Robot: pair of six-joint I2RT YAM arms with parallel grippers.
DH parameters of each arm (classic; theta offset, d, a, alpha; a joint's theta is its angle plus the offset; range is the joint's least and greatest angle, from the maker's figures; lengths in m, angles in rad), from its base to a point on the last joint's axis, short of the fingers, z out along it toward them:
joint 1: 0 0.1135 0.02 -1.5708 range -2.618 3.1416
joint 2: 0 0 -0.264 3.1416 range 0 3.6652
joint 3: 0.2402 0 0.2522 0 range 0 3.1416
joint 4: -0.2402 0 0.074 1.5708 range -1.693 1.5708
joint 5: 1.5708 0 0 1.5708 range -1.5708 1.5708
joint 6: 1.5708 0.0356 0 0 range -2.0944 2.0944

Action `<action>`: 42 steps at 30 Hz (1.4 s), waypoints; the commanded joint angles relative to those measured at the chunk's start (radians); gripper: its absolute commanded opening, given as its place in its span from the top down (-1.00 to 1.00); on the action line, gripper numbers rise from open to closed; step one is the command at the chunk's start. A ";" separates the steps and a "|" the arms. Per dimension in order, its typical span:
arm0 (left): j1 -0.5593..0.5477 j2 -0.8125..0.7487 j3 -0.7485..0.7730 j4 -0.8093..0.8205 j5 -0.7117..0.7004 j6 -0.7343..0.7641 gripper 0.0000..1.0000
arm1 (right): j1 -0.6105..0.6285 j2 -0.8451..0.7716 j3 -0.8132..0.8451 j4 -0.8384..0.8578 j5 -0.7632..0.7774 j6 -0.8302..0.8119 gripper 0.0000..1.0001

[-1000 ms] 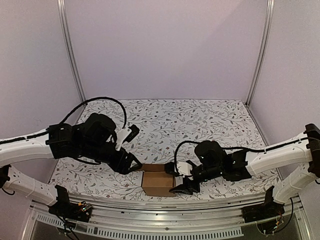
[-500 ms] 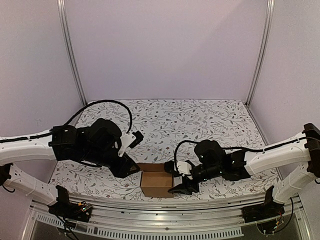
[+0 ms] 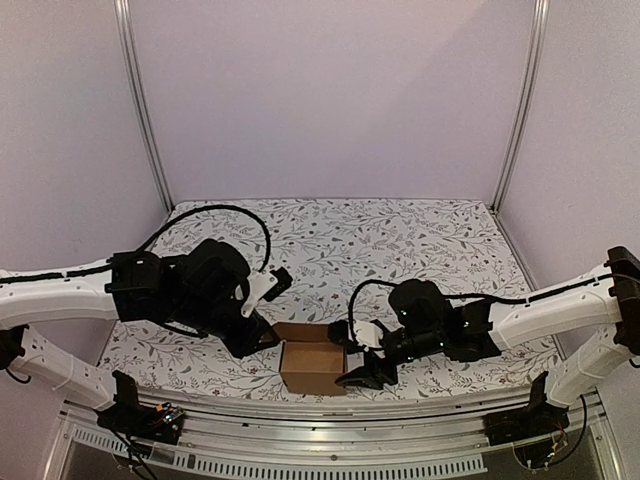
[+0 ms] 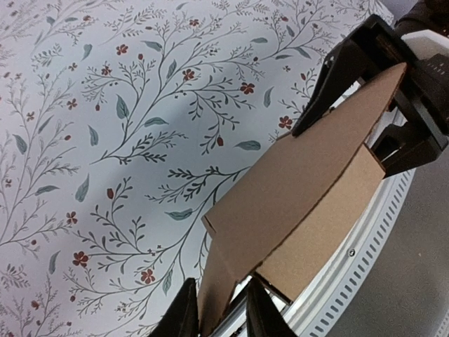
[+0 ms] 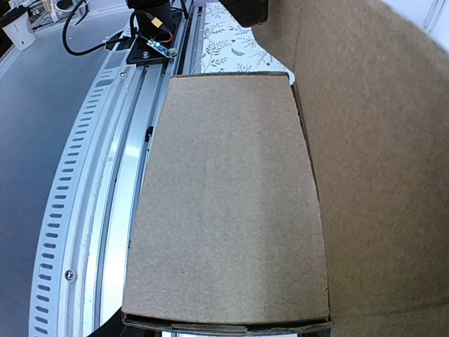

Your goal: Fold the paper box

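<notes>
The paper box (image 3: 312, 366) is a small brown cardboard box, open on top, at the table's near edge between my two grippers. My left gripper (image 3: 266, 340) is at its left rear corner. In the left wrist view the left gripper (image 4: 220, 307) straddles a side flap (image 4: 216, 281) of the box (image 4: 309, 182) with narrowly parted jaws; a gap shows beside the right fingertip (image 4: 258, 303). My right gripper (image 3: 358, 376) is against the box's right side. In the right wrist view a cardboard panel (image 5: 228, 203) lies across its spread jaws and hides the fingertips.
The grey slotted metal rail (image 3: 330, 420) runs along the near table edge right under the box, also in the right wrist view (image 5: 91, 203). The flowered tablecloth (image 3: 400, 240) stretches behind. Upright frame posts (image 3: 140, 100) stand at the back corners.
My left arm has moved slightly down, its gripper closing on the left flap. The box has shifted slightly left. The right gripper has barely moved.
</notes>
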 commanded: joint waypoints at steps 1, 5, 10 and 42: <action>-0.013 0.010 0.035 -0.003 0.053 -0.029 0.56 | -0.004 -0.010 0.007 0.021 0.031 0.010 0.12; -0.014 0.031 0.048 -0.010 0.060 -0.058 0.64 | 0.005 -0.008 0.007 0.030 0.075 0.008 0.16; -0.013 0.070 0.067 -0.024 0.065 -0.112 0.73 | 0.033 -0.002 0.005 0.057 0.152 -0.002 0.19; 0.015 0.213 0.141 -0.068 0.159 -0.284 1.00 | 0.122 0.040 -0.062 0.285 0.491 -0.030 0.28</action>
